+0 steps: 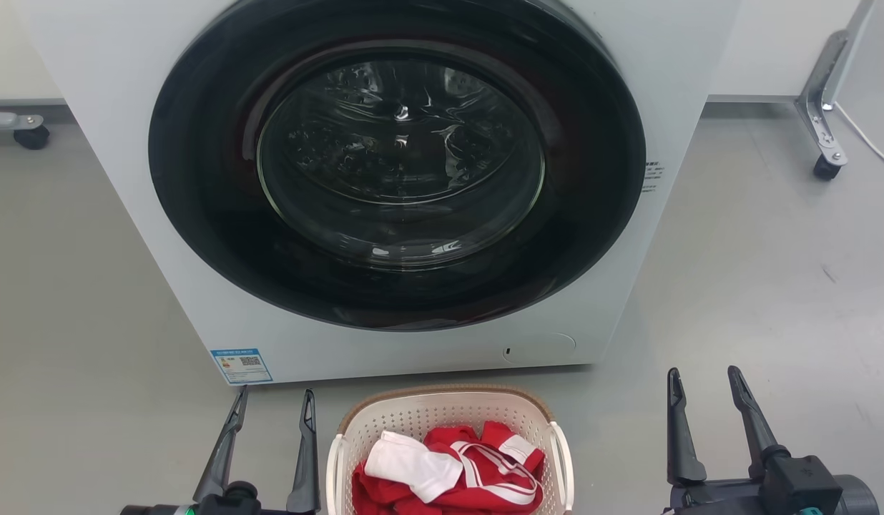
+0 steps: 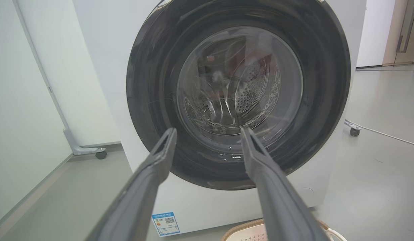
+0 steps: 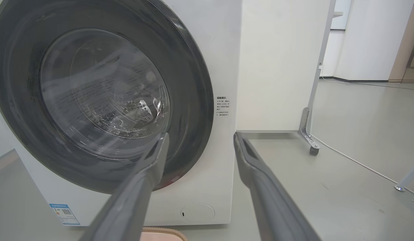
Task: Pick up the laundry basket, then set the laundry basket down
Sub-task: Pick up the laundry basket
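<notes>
I have my left gripper [image 1: 276, 392] and right gripper [image 1: 703, 372] low at either side, both empty with fingers spread wide, pointing at the white front-loading washing machine [image 1: 671, 107]. Between them, on the grey floor [image 1: 771, 286], sits the cream-white perforated plastic laundry basket [image 1: 428, 416] with its brown rim, holding red and white clothes [image 1: 449, 472]. Neither gripper touches it.

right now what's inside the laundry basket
In the laundry basket lies bunched red clothing with white stripes, and a white piece on top of it. Whatever lies under that heap, and the basket's floor, is covered.
</notes>
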You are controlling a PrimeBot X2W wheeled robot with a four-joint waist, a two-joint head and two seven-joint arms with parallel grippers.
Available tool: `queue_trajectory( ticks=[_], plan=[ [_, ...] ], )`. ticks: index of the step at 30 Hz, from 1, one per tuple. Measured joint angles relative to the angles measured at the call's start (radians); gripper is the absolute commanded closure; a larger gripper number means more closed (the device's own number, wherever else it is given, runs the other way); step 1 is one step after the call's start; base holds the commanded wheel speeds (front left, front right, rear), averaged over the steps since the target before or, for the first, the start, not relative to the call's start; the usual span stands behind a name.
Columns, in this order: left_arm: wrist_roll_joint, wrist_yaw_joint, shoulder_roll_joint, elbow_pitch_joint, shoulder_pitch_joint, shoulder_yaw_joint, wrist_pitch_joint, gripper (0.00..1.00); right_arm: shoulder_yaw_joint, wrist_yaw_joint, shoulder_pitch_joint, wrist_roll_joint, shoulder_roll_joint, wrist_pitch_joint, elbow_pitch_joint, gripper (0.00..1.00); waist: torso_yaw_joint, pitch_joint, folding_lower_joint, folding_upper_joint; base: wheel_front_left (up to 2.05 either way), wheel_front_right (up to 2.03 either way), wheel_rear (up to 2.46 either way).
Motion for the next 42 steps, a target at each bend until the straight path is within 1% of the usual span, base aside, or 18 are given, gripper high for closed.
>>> queue_trajectory(
  ticks=[10, 15, 19, 28, 29, 32, 35, 40, 41, 42],
  plan=[
    [0.001, 0.0, -0.001, -0.008, -0.002, -0.007, -0.004, 0.0, -0.005, 0.0, 0.0, 0.008, 0.0, -0.003, -0.024, 0.0, 0.001, 0.033, 0.0, 0.0, 0.0, 0.0, 0.0],
    [0.001, 0.0, -0.001, -0.002, -0.011, -0.009, -0.004, 0.0, -0.008, 0.0, -0.008, 0.007, 0.0, -0.003, -0.023, 0.0, 0.003, 0.07, 0.0, 0.0, 0.0, 0.0, 0.0],
    [-0.007, 0.0, -0.002, 0.014, -0.053, -0.009, -0.004, 0.0, -0.019, 0.0, -0.033, 0.007, 0.0, -0.004, -0.015, 0.0, 0.006, 0.111, 0.0001, 0.0, 0.0, 0.0, 0.0],
    [-0.065, -0.003, -0.006, 0.116, -0.177, -0.006, -0.004, 0.0, -0.055, 0.005, -0.146, 0.025, -0.004, -0.004, 0.047, 0.0, 0.018, 0.23, 0.0002, 0.0, 0.0, 0.0, 0.0],
    [-0.074, -0.011, -0.006, 0.132, -0.193, -0.006, -0.004, 0.0, -0.06, 0.005, -0.157, 0.027, -0.004, -0.004, 0.056, 0.0, 0.02, 0.244, 0.0002, 0.0001, 0.0, 0.0, 0.0],
    [-0.094, -0.01, -0.007, 0.177, -0.237, -0.012, -0.004, 0.0, -0.066, 0.013, -0.195, 0.035, -0.005, -0.004, 0.091, 0.0, 0.026, 0.287, 0.0002, 0.0001, 0.0, 0.0, 0.0],
    [-0.099, -0.01, -0.011, 0.231, -0.284, -0.018, -0.004, 0.0, -0.057, 0.019, -0.231, 0.026, -0.016, -0.004, 0.129, 0.0, 0.032, 0.33, 0.0002, 0.0001, 0.0, 0.0, 0.0],
    [-0.144, -0.01, -0.014, 0.318, -0.361, -0.043, -0.004, 0.0, -0.044, 0.026, -0.293, 0.017, -0.022, -0.004, 0.193, 0.0, 0.043, 0.403, 0.0003, 0.0001, 0.0, 0.0, 0.0],
    [-0.144, -0.01, -0.014, 0.318, -0.361, -0.043, -0.004, 0.0, -0.044, 0.026, -0.293, 0.017, -0.022, -0.004, 0.193, 0.0, 0.043, 0.403, 0.0003, 0.0001, 0.0, 0.0, 0.0],
    [-0.155, -0.01, -0.015, 0.35, -0.391, -0.053, -0.004, 0.0, -0.042, 0.032, -0.318, 0.017, -0.022, -0.004, 0.216, 0.0, 0.048, 0.433, 0.0003, 0.0001, 0.0, 0.0, 0.0]
  ],
)
